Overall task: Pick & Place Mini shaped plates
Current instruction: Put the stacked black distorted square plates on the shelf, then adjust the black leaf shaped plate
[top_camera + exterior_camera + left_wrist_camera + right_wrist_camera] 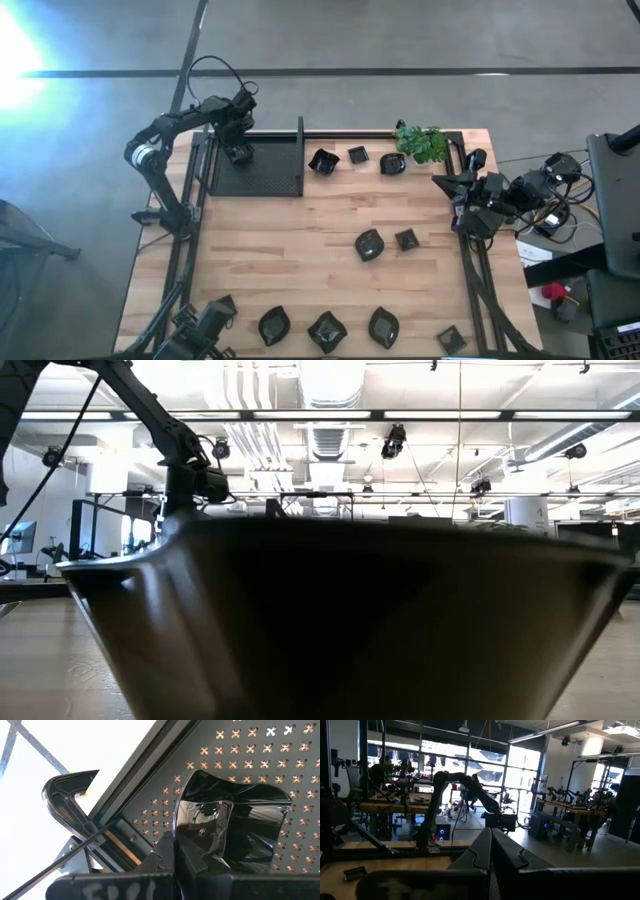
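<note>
Your left gripper, upper left of the high view, pinches a glossy mini plate over the perforated black tray. Your right gripper, fingers pressed together, waits at right, holding nothing. Other plates dot the table.

Grey floor — bright windows.

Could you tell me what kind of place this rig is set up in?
Probably a robotics lab or workshop: an open hall with exposed white ceiling ducts, rows of wooden workbenches carrying other dark robot arms, and tall windows behind.
</note>
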### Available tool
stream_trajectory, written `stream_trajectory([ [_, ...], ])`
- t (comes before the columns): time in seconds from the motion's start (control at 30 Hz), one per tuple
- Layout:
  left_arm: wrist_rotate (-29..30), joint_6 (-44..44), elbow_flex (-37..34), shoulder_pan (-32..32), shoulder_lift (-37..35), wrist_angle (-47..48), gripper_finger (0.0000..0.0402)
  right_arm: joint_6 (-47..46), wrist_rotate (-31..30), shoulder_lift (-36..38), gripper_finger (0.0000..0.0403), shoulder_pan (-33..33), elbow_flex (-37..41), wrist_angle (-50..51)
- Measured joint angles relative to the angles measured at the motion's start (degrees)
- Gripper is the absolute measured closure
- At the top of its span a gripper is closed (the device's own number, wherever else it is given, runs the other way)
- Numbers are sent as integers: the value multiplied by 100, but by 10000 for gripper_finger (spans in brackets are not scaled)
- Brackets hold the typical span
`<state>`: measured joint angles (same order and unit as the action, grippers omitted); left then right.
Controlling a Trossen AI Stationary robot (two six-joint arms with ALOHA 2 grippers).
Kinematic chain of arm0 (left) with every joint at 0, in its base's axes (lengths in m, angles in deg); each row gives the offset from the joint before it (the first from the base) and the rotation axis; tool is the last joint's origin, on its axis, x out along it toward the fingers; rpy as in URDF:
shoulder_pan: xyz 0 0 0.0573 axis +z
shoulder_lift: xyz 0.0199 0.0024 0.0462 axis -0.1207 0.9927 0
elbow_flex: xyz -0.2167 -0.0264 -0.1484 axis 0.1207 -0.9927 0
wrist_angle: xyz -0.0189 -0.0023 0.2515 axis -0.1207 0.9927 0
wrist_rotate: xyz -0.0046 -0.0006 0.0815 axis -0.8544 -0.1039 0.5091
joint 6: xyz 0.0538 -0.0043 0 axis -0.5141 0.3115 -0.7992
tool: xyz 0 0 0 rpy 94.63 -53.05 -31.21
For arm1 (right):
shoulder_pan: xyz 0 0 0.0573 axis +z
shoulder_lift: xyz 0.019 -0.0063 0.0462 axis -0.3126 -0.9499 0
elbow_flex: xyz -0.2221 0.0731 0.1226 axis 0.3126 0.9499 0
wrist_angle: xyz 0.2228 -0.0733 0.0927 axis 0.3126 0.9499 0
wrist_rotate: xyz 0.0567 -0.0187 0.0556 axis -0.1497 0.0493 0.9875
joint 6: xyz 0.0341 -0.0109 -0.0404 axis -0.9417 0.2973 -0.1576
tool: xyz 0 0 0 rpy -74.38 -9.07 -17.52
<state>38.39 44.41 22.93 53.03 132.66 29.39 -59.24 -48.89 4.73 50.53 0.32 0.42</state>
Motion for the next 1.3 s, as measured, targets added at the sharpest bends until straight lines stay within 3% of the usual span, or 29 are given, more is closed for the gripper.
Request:
stream_trajectory([
  [0.47, 0, 12, 0, 0, 0, 0, 400, 2, 0, 2, 394, 0, 0, -6],
  [0.8, 76, 13, -2, 4, 0, -1, 343, 1, 0, 2, 394, 0, 0, -74],
  [1.3, 137, 171, 117, -1, -29, 20, 339, 84, 0, 0, 394, 2, 0, -120],
])
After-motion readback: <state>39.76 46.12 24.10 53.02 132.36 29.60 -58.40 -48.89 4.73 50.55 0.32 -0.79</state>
